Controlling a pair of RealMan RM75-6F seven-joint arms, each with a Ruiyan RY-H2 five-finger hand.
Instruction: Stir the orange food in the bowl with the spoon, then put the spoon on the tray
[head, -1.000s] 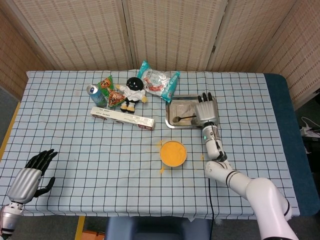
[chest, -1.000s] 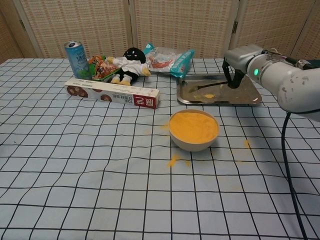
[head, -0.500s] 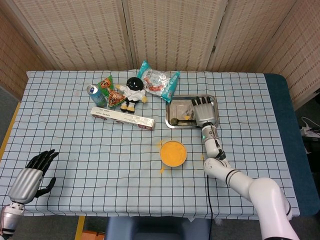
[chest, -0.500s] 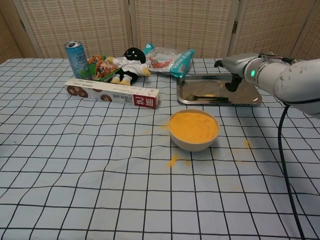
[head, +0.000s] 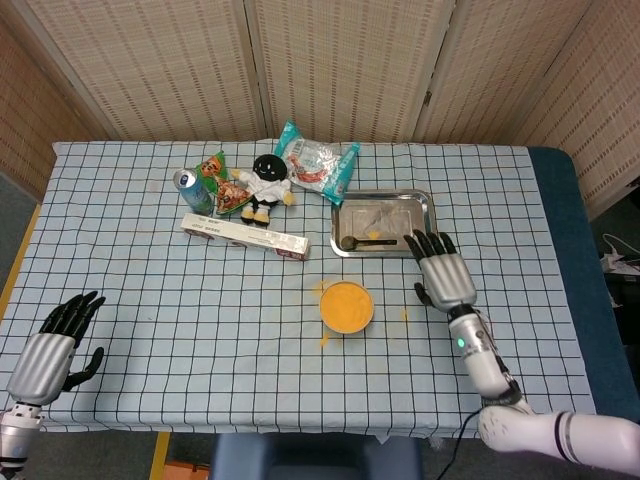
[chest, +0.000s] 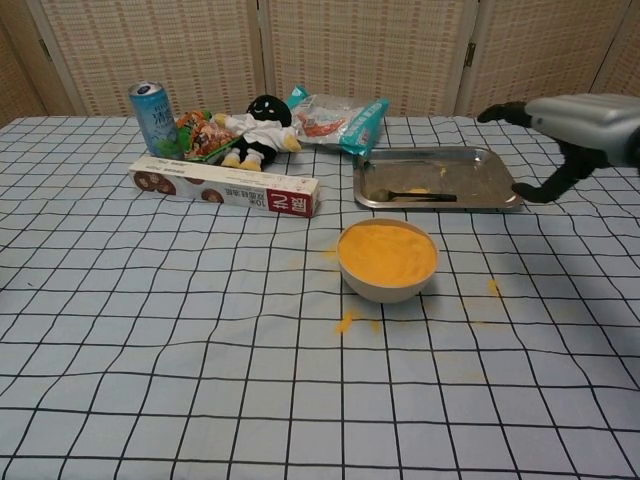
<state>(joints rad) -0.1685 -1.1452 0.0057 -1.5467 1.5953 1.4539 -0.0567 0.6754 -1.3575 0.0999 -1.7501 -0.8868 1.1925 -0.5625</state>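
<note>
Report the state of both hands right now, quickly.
Left hand: open, fingers apart, holding nothing, near the table's front edge.
Right hand: open, fingers spread, holding nothing; the spoon lies on the tray.

Little of the print in front of me can be read. On the long white and red cardboard box (chest: 224, 187), lying just in front of the black and white plush doll, I can make out what looks like "10" beside its red end panel; the rest of its lettering is too small. The tall blue and silver drink can (chest: 151, 118) carries writing I cannot read, and so do the snack bags.
</note>
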